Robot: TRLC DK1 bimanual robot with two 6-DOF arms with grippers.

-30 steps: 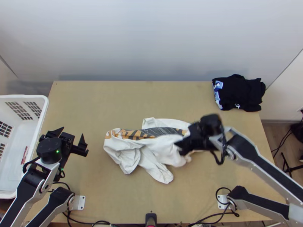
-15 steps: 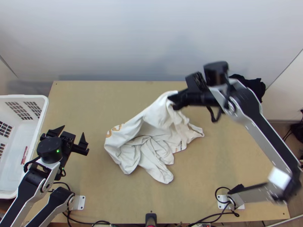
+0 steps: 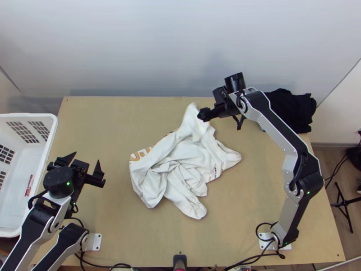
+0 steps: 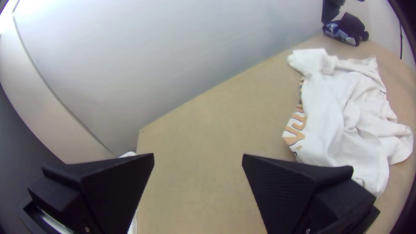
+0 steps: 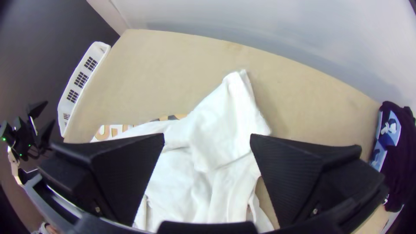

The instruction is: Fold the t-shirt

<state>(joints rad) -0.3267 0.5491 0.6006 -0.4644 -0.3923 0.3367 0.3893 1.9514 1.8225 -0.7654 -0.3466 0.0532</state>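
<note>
The light wooden table [image 3: 104, 122] over there has 1 white t-shirt [image 3: 180, 158] lying bunched and creased around its middle, a bit of orange lettering showing along its left side. At the far right corner sits a heap of black clothing [image 3: 293, 108] with blue-and-white patches. Along the near side I see 2 white mounting plates [image 3: 94, 242], well apart, with dark cables [image 3: 104, 265] trailing beside them.

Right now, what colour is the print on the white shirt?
Orange and black on the shirt, showing best in the left wrist view.
</note>
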